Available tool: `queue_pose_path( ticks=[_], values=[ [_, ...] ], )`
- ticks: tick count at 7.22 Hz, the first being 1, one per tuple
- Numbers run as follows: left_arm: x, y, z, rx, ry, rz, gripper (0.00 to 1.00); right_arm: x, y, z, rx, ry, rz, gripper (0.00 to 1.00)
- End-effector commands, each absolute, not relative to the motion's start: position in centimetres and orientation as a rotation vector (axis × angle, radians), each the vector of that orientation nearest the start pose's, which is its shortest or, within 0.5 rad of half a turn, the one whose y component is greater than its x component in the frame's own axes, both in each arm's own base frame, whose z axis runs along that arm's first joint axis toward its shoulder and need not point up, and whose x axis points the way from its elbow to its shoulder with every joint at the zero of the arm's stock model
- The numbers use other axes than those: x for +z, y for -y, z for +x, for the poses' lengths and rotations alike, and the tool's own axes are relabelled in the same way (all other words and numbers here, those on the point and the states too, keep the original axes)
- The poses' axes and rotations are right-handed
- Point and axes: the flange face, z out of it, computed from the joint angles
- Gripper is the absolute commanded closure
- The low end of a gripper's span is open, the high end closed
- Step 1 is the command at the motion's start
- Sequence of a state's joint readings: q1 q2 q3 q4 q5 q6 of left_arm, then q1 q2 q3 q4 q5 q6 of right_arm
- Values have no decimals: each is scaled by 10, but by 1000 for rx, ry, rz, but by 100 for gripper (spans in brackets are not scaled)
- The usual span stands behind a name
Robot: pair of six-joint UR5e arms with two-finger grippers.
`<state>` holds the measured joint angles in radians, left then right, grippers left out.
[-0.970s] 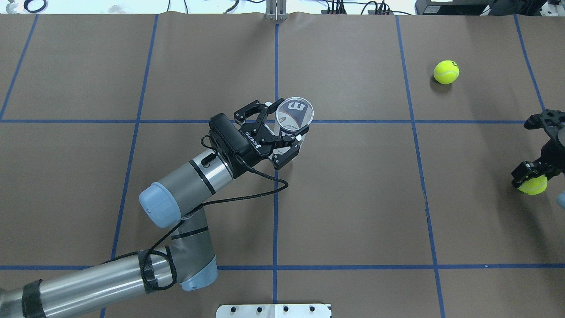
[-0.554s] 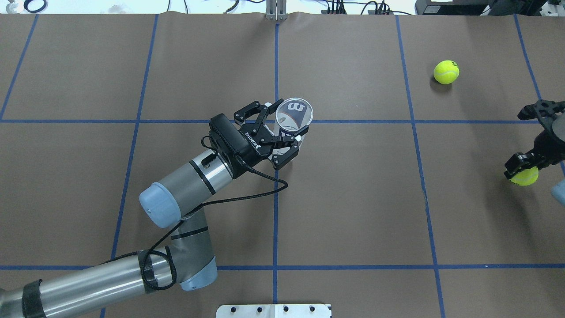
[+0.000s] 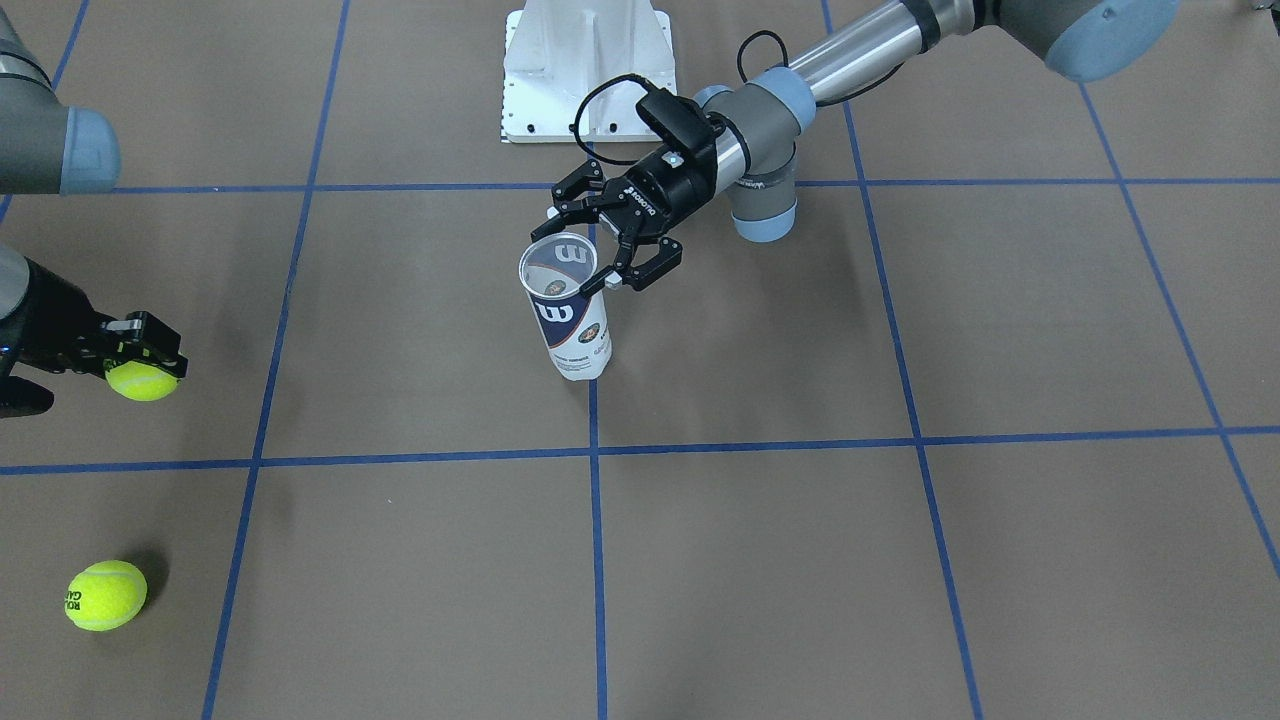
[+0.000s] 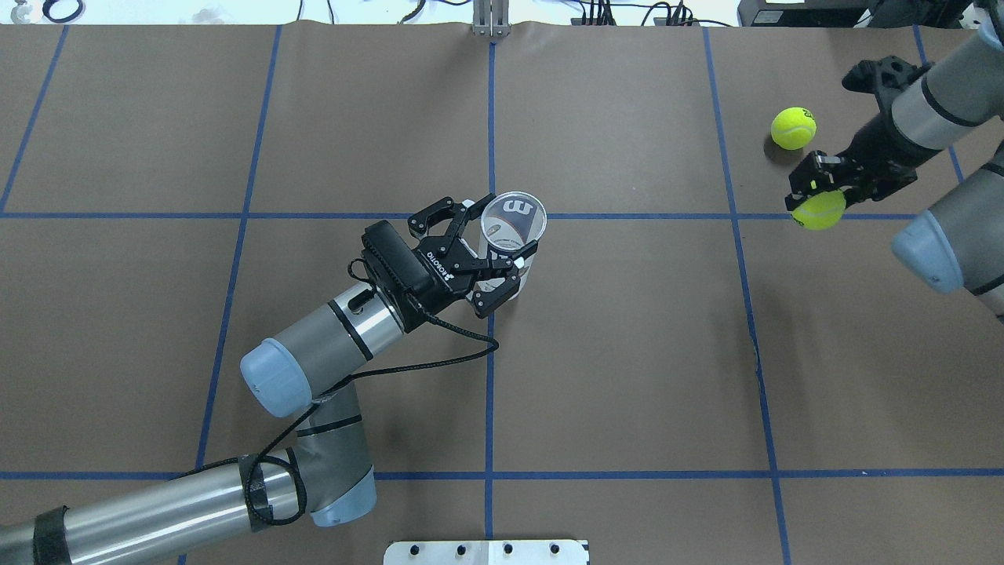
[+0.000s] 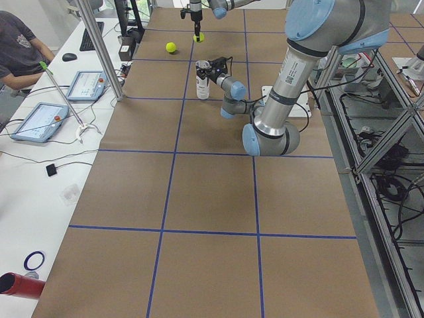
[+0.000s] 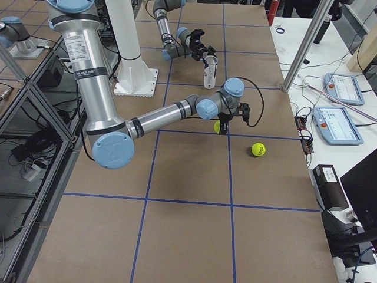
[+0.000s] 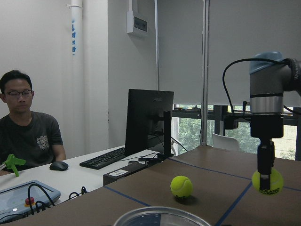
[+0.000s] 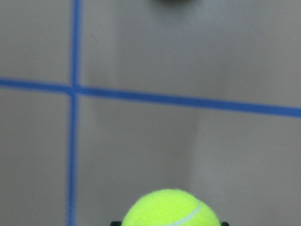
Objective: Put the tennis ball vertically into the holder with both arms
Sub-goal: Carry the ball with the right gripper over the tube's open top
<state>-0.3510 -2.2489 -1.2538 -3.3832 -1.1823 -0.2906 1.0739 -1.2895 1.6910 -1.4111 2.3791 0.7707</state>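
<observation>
The holder, a clear can with a navy and white label, stands upright near the table's middle, open end up; it also shows in the front view. My left gripper is shut on the holder near its rim, a finger on each side. My right gripper is shut on a yellow tennis ball and holds it above the table at the far right, well away from the holder. The left wrist view shows that held ball and the holder's rim. The right wrist view shows the ball over brown paper.
A second tennis ball lies on the table just beyond my right gripper. A white base plate sits at the near edge. Blue tape lines cross the brown table cover. An operator sits at a desk beyond the table's far end.
My right arm has swung the held ball from the right edge toward the far side and a little inward. My left gripper and the holder have shifted slightly left and nearer.
</observation>
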Motion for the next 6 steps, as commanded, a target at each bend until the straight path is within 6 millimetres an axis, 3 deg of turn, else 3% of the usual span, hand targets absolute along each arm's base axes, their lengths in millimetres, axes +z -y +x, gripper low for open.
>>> queue_pose_path(
  ticks=[1, 4, 6],
  values=[
    [221, 381, 553, 104, -1315, 1699, 26, 343, 575, -247, 147, 1039, -78, 100],
    [227, 373, 558, 77, -1317, 1692, 23, 269, 569, -266, 226, 1115, -122, 100],
    [228, 372, 559, 80, -1316, 1689, 22, 216, 560, -292, 270, 1157, -161, 100]
  ],
)
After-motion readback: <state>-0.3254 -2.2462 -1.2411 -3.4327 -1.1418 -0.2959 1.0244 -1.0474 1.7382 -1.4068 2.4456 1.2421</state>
